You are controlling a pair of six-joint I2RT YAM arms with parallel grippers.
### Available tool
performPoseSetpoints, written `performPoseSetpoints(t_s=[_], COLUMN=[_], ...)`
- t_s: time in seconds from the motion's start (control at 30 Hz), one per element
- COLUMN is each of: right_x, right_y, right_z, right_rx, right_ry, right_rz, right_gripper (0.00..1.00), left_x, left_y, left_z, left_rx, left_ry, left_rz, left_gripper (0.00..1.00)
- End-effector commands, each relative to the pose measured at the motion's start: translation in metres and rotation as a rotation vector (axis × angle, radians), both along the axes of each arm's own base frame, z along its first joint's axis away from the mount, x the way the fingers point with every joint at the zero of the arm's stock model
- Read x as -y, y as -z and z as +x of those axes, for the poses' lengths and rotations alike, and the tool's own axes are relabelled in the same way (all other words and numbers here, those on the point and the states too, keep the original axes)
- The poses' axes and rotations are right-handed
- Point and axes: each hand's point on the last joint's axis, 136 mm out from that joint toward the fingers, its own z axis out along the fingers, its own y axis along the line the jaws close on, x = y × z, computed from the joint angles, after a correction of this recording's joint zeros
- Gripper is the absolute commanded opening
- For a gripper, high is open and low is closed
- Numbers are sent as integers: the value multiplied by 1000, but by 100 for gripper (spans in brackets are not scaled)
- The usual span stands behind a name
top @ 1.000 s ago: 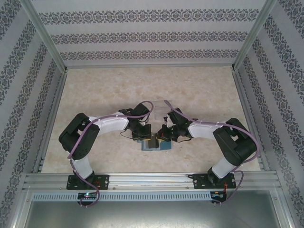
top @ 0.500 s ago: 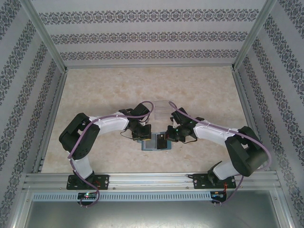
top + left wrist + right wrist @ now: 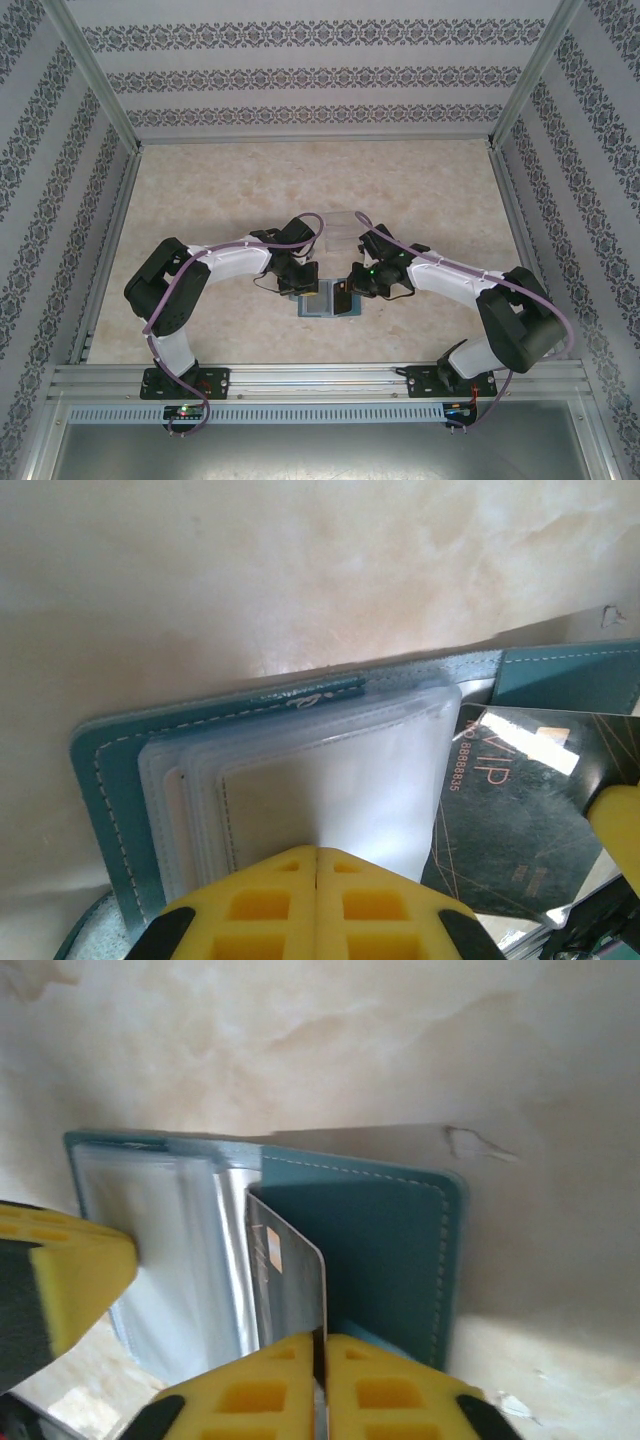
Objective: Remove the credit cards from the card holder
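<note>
While left gripper [image 3: 317, 880], jaws together, pins clear sleeves [image 3: 330, 780] of open card holder [image 3: 385, 1240] at 6 o'clock of table [image 3: 200, 200], I see right gripper [image 3: 320, 1365] clamped on credit card [image 3: 292, 1275]. Extraction step. Next I'd pull card toward 3 o'clock, holder pinned.

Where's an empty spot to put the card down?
Bare table: between the tray and back wall; left of the left arm. Crowded: the middle, where both arms meet over the holder.
</note>
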Motion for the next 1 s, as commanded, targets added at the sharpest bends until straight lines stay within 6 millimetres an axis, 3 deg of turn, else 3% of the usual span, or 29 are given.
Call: performPoseSetpoints(t_s=[0.0,0.27,0.57,0.73,0.97], right_x=[-12,-14,-8,2,22], right_y=[-8,-10,-11,-28,-57], right_z=[-7,-17,-14,-4,18], right_rx=[-25,-55,-31,55,240], right_ry=[14,13,20,16,-64], right_rz=[69,96,61,35,-35], right_gripper=[18,20,8,0,0], left_x=[-10,-9,-8,-9,-7], left_y=[16,16,15,12,10], left_z=[-10,-9,-8,-6,-3], left_rx=[-40,-43,-35,-20,-12], left_ry=[10,11,9,11,16], left_rz=[73,71,67,72,70], left_gripper=[0,0,0,1,1])
